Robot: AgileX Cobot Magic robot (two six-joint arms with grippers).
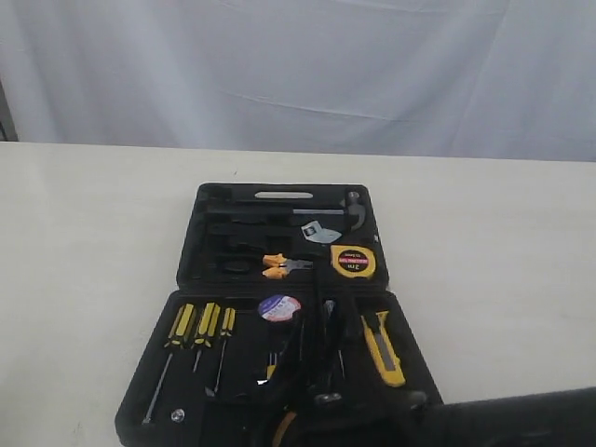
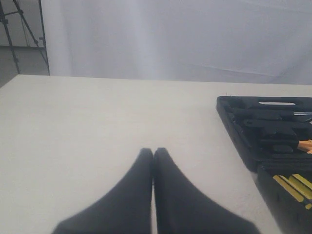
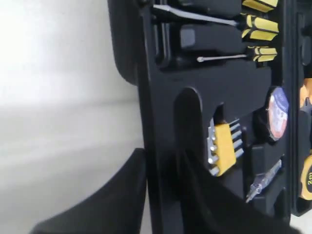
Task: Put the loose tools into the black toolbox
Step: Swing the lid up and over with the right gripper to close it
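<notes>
The black toolbox [image 1: 189, 244] lies open on the table, with the far half flat and the near half tilted up. In its far half sit the yellow tape measure [image 1: 353, 262] and the orange-black pliers [image 1: 277, 266]. The near half holds the tape roll [image 1: 279, 307] and the yellow-black utility knife [image 1: 382, 347]. My right gripper [image 3: 163, 156] is at the box's near edge [image 3: 146, 73], shut on the rim with one finger outside and one inside. The left gripper [image 2: 153, 152] is shut on nothing above bare table, to the left of the toolbox [image 2: 234, 126]. It is not seen in the exterior view.
Yellow-handled screwdrivers [image 1: 200, 326] and a hex key set with a yellow clip [image 3: 224, 146] sit in the near half. A hammer [image 1: 317, 212] and a small wrench [image 1: 321, 231] lie in the far half. A white curtain hangs behind the table.
</notes>
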